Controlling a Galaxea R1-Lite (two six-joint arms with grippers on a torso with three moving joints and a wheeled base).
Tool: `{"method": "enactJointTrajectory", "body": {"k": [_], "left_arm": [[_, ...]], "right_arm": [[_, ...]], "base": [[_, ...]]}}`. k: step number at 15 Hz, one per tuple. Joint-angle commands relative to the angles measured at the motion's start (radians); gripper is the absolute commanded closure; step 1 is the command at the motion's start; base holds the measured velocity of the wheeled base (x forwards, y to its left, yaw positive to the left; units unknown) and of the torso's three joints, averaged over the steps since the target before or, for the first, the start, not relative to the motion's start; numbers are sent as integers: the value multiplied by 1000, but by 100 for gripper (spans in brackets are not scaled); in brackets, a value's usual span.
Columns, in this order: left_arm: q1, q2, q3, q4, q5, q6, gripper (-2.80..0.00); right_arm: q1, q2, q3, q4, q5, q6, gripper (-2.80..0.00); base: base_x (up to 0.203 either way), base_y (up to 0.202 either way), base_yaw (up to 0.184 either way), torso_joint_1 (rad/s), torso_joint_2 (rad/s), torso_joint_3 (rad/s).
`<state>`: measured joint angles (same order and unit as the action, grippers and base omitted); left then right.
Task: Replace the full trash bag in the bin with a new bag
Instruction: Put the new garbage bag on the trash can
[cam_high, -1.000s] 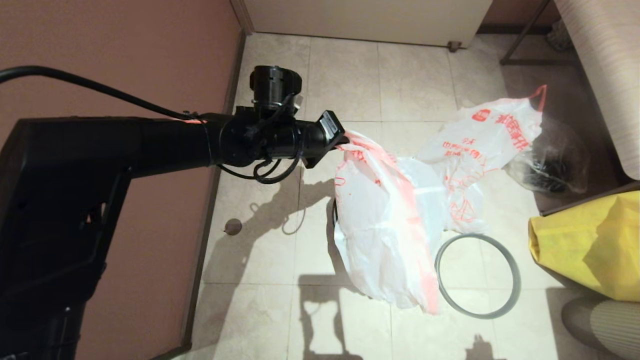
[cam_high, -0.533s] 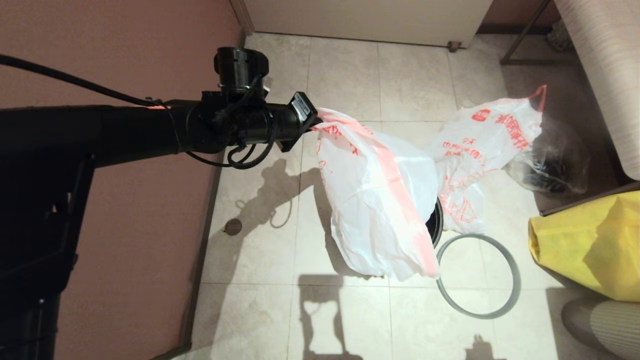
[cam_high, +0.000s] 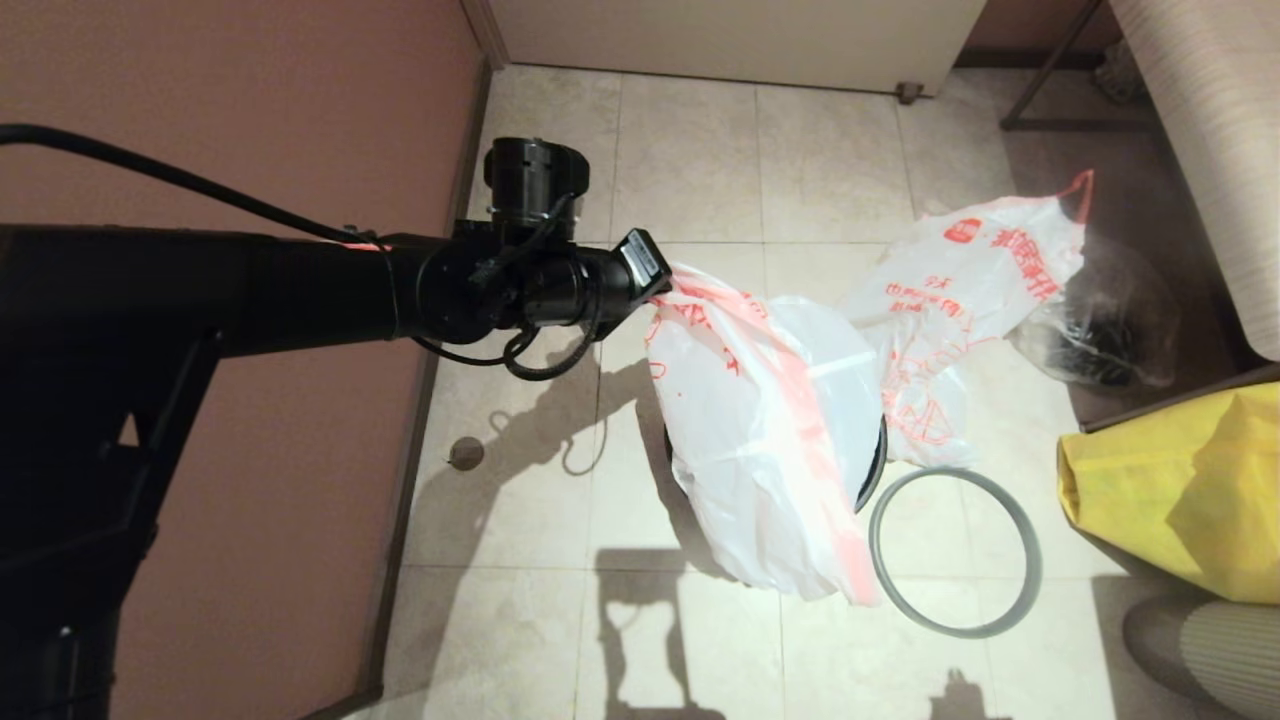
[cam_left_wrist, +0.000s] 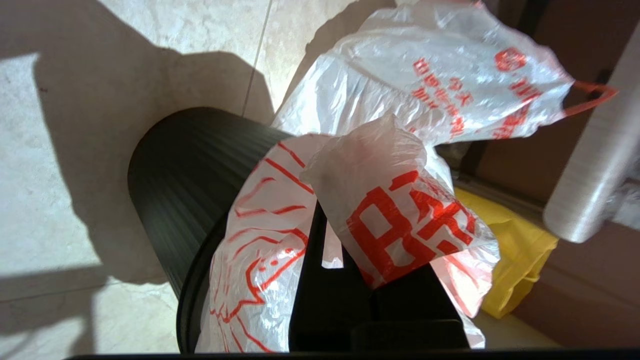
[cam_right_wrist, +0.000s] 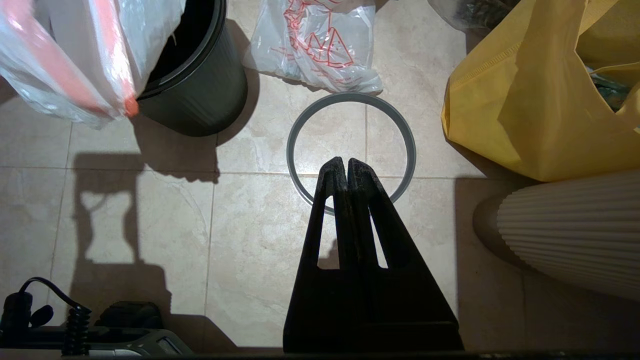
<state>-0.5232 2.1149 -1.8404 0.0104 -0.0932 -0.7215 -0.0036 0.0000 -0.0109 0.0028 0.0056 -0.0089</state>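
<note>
The left gripper (cam_high: 668, 287), clamped on the new bag (cam_high: 770, 440) hanging over the bin (cam_high: 872, 462), should lower it bottom-first inside; the right gripper (cam_right_wrist: 346, 165) idles closed.

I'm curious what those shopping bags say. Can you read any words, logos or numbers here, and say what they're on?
New bag, pinched in the left gripper: bold red Chinese characters, crumpled and cut off, not readable.
Full trash bag on the floor: round red logo and rows of red Chinese characters, too blurred to read.
Bin, grey ring, yellow bag: no writing visible.
</note>
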Motion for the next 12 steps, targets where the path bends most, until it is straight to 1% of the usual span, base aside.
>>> {"method": "enactJointTrajectory", "body": {"k": [1,3,6,8,9,12], "left_arm": [[-29,2,13,-1,13,0,0],[-36,7,-19,-1,14,23,0],[-56,28,-106,1,26,58,0],[-70,28,-105,9,37,85,0],[-70,23,-99,11,49,86,-280],[-74,-28,-42,10,48,97,-280]], "right_arm": [[1,2,0,0,1,0,0],[1,1,0,0,1,0,0],[1,2,0,0,1,0,0],[1,2,0,0,1,0,0],[1,2,0,0,1,0,0],[1,2,0,0,1,0,0]], "base": [[0,0,0,0,0,0],[0,0,0,0,0,0],[0,0,0,0,0,0],[0,0,0,0,0,0],[0,0,0,0,0,0],[0,0,0,0,0,0]]}}
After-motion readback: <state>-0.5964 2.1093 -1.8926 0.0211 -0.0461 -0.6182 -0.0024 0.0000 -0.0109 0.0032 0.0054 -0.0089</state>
